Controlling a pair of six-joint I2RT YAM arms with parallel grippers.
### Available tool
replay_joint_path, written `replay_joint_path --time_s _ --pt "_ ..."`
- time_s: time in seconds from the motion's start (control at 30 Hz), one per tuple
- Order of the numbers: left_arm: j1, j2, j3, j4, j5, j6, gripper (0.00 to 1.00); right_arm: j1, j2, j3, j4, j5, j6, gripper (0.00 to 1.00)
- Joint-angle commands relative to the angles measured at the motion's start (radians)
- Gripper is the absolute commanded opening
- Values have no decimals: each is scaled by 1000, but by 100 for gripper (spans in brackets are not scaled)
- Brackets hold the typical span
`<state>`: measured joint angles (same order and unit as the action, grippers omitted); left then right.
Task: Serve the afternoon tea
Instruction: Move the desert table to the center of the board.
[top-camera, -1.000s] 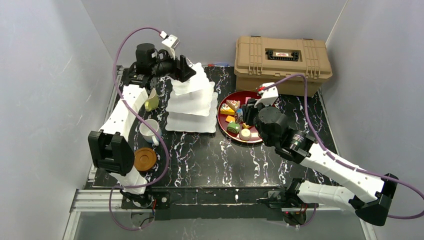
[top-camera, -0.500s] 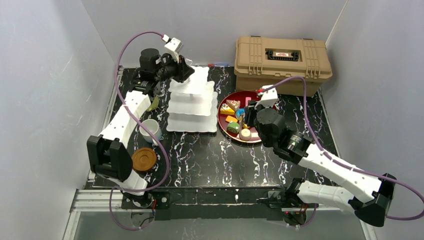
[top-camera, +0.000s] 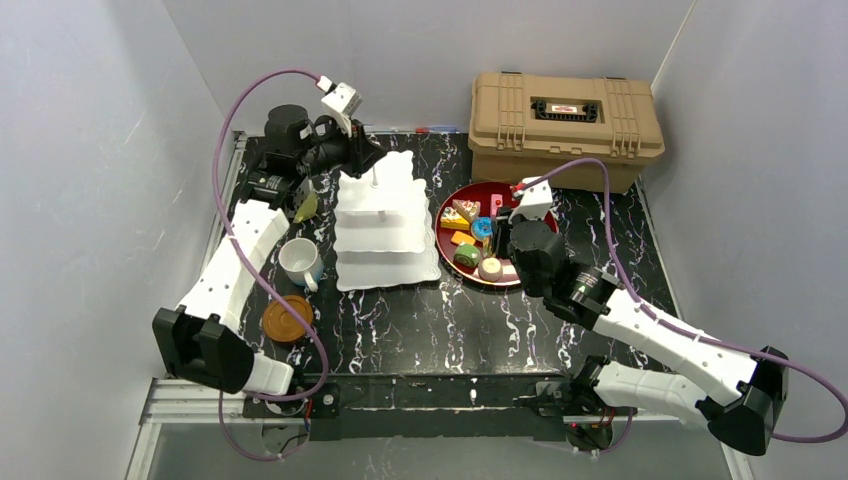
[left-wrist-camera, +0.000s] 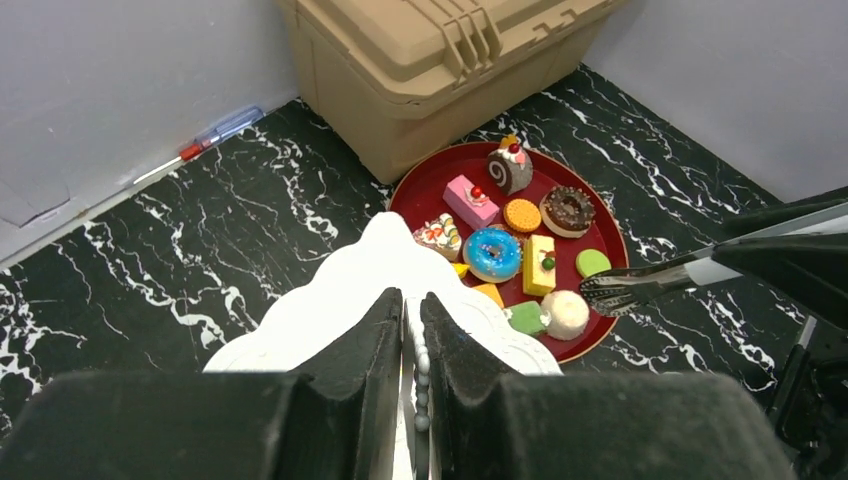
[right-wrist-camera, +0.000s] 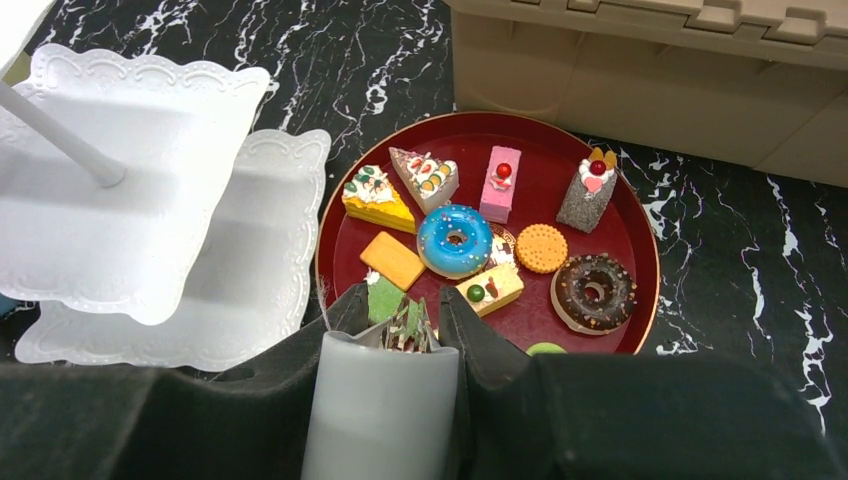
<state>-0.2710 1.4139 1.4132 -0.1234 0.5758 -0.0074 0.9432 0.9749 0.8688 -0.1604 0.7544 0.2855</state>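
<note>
The white three-tier cake stand (top-camera: 385, 225) rises between the mugs and the red plate (top-camera: 452, 197), its tiers bare. My left gripper (top-camera: 366, 157) is shut on the beaded white handle (left-wrist-camera: 414, 330) at the stand's top. The plate (right-wrist-camera: 545, 175) holds several toy pastries, among them a blue doughnut (right-wrist-camera: 455, 240) and a chocolate doughnut (right-wrist-camera: 593, 292). Over the plate's right side my right gripper (right-wrist-camera: 405, 300) is shut on grey-handled metal tongs (right-wrist-camera: 385, 400); their tips (left-wrist-camera: 640, 290) hang just above the pastries. A white mug (top-camera: 298, 262), a yellow-green mug (top-camera: 305, 205) and a brown coaster (top-camera: 286, 320) stand left.
The tan ribbed case (top-camera: 565, 125) sits at the back right, right behind the red plate. Grey walls close in the black marbled table (top-camera: 420, 320) on three sides. My left arm stretches along the table's left edge past the mugs.
My left gripper has shut on the stand's top handle. The stand, leaning a second ago, now stands straighter and slightly nearer. The left arm moved slightly up and nearer; the right barely moved.
</note>
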Motion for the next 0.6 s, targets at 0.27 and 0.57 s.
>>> replay_joint_path --time_s 0.27,0.57 --pt "-24 -143 -62 -44 39 -14 6 -14 -27 -43 49 12 22 18" --pt "-38 -156 -57 -45 -1 -40 1 -29 -18 -83 66 5 30 18"
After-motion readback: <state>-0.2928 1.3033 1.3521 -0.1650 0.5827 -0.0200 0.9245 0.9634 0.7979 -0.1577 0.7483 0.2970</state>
